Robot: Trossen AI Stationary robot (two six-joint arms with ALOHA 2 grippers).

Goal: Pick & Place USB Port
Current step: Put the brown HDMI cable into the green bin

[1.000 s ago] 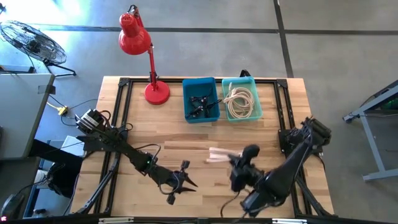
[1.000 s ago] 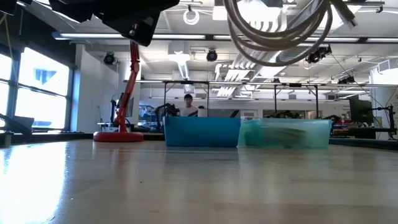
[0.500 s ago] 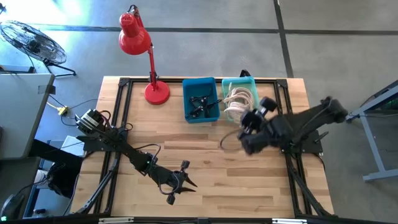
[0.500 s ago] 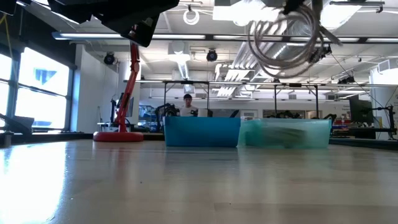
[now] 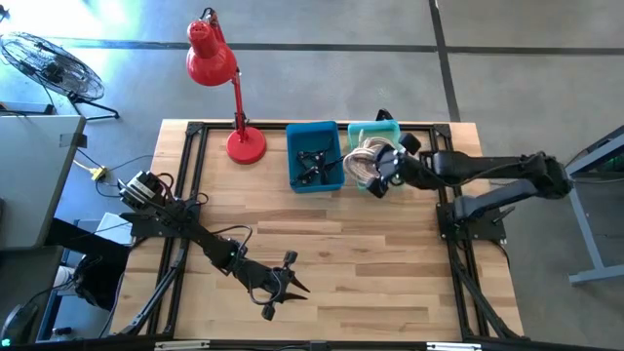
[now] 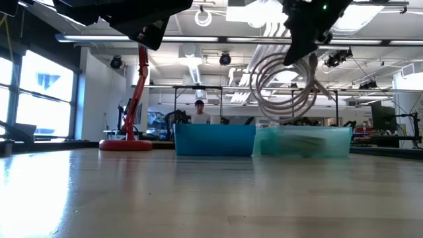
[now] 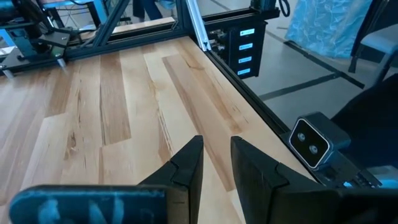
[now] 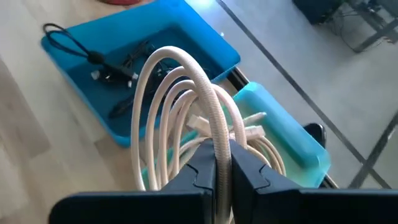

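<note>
A coiled white USB cable hangs from my right gripper above the teal bin at the table's far edge. In the low view the coil dangles clear over that bin. The right wrist view shows the loops rising past the shut fingers, with more white cable lying in the teal bin. The blue bin beside it holds black cables. My left gripper waits near the table's near edge, its fingers a narrow gap apart, holding nothing. My right gripper pinches the white coil between its two fingers, on a single strand at the loops' edge. The strand runs along between the fingers. The coil is lifted clear and hangs below the gripper over the teal bin.
A red desk lamp stands at the table's far left, its base beside the blue bin. Bare wood stretches across the table's middle. A black frame runs along the table's edges. A person shows in the room behind.
My right gripper has swung from the table's near middle toward the far edge, carrying the white coil lifted clear, and now hangs it over the teal bin. In the low view the coil has moved away and dropped lower. The left arm has kept still.
</note>
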